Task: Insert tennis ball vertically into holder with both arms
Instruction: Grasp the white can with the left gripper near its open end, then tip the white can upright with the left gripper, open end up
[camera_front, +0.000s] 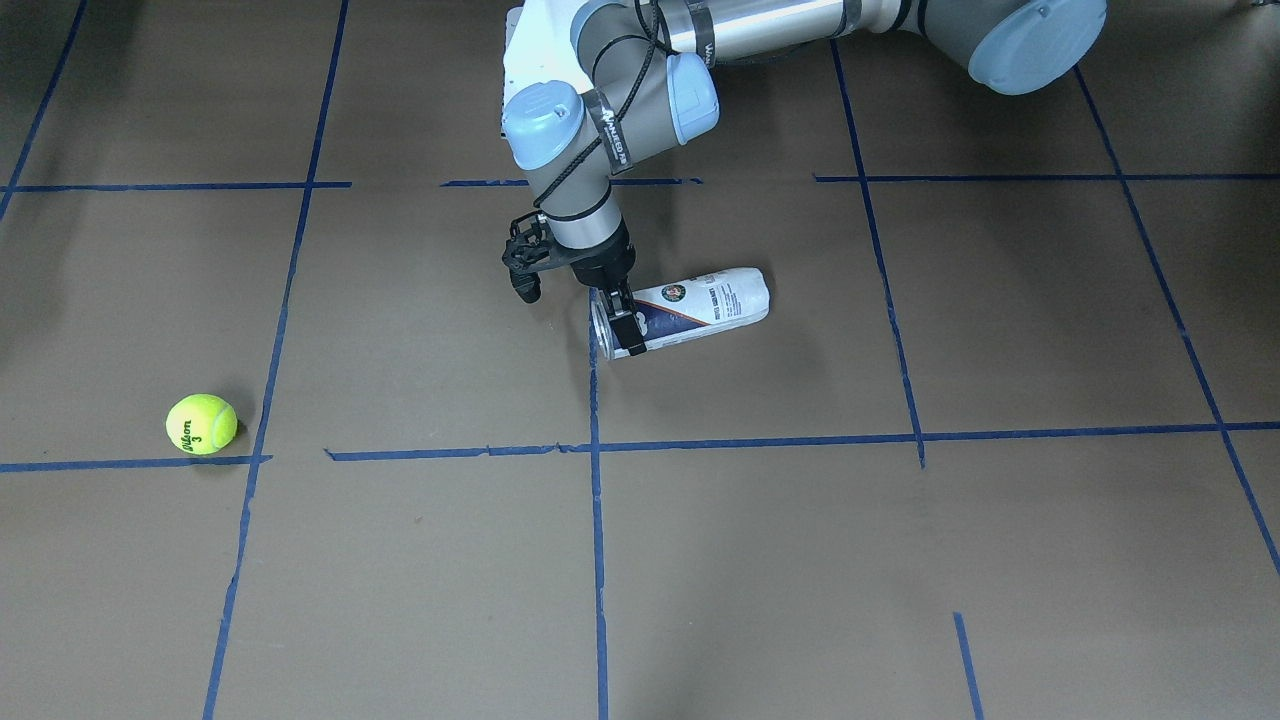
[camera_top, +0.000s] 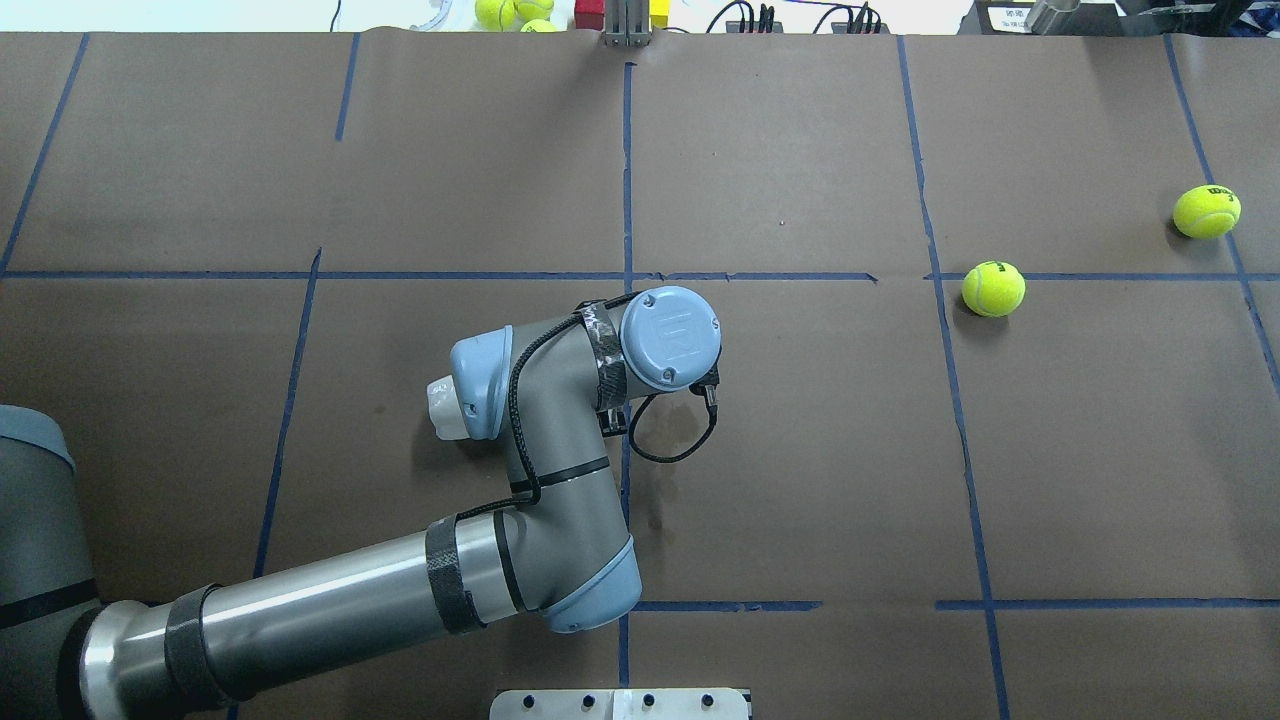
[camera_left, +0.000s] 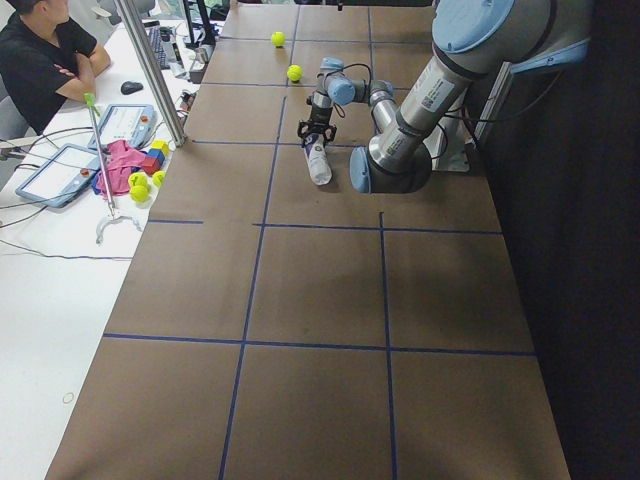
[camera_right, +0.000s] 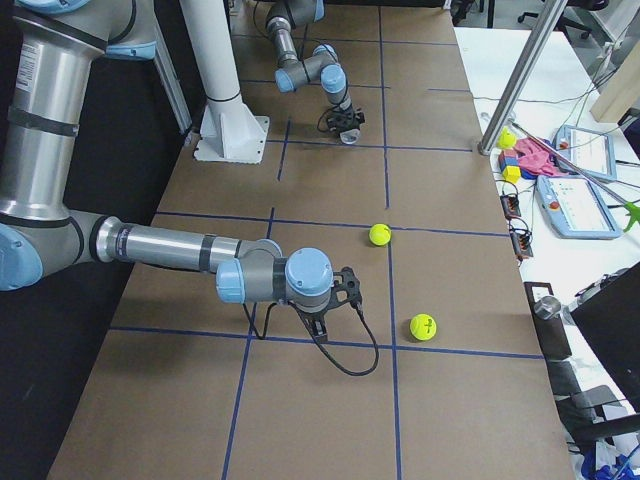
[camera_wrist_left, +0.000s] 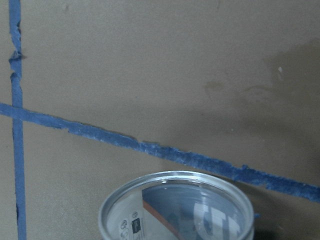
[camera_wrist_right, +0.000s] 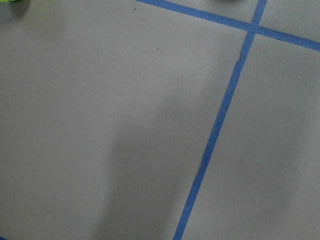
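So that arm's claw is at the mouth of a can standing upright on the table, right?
Not upright: the can lies on its side on the table, with the left gripper at its mouth. The front-facing view shows it.

From across the table (camera_front: 400, 560), looks steeply down, robot's base (camera_front: 512, 70) at 12 o'clock. From behind the shoulders, looks forward and down. From either end, looks along the table. On the left wrist, sits close over the holder (camera_wrist_left: 175, 215) at 6 o'clock, shared with the front view. On the right wrist, faces bare table, seemingly from near.
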